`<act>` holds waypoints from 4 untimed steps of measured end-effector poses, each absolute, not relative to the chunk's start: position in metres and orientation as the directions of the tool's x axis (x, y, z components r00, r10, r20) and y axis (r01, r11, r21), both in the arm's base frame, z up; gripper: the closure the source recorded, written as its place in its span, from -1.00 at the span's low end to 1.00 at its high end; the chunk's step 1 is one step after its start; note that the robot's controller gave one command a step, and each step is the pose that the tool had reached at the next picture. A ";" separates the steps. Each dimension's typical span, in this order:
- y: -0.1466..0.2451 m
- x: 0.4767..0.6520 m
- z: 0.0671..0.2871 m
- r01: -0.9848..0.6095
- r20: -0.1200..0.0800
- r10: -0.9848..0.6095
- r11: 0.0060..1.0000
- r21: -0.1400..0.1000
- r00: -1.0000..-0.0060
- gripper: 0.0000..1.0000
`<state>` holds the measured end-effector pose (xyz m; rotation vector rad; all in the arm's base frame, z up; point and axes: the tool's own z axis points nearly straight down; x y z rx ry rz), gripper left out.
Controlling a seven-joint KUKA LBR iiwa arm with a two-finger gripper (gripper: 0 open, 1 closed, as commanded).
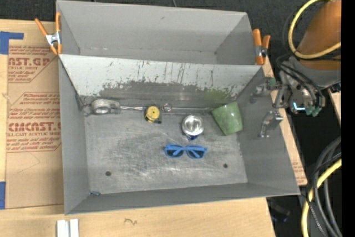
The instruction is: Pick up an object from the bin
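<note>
My gripper (268,122) hangs at the bin's right side, above the sloping right wall, with nothing seen in it. Nearest to it is a pale green cup (228,118), tipped over at the back right of the bin floor, a short way to the gripper's left. A small shiny metal can (192,125) stands left of the cup. In front of the can lies a pair of blue sunglasses (186,150).
A small yellow tape measure (152,114) lies by the back wall, and a long silver tool (105,106) stretches along that wall to the far left. The bin walls slope steeply inward. The arm with its cables stands outside the right rim.
</note>
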<state>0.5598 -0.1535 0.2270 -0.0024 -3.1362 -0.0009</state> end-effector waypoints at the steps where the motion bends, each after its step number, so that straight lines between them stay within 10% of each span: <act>1: -0.105 0.564 0.118 0.202 -0.009 0.202 0.979 0.005 -0.979 -1.00; 2: -0.105 0.568 0.114 0.244 -0.015 0.244 0.970 0.007 -0.970 -1.00; 3: -0.016 0.531 0.122 -0.093 0.000 -0.093 0.996 0.002 -0.996 -1.00; 4: -0.023 0.517 0.075 0.009 -0.003 0.009 1.000 0.001 -1.000 -1.00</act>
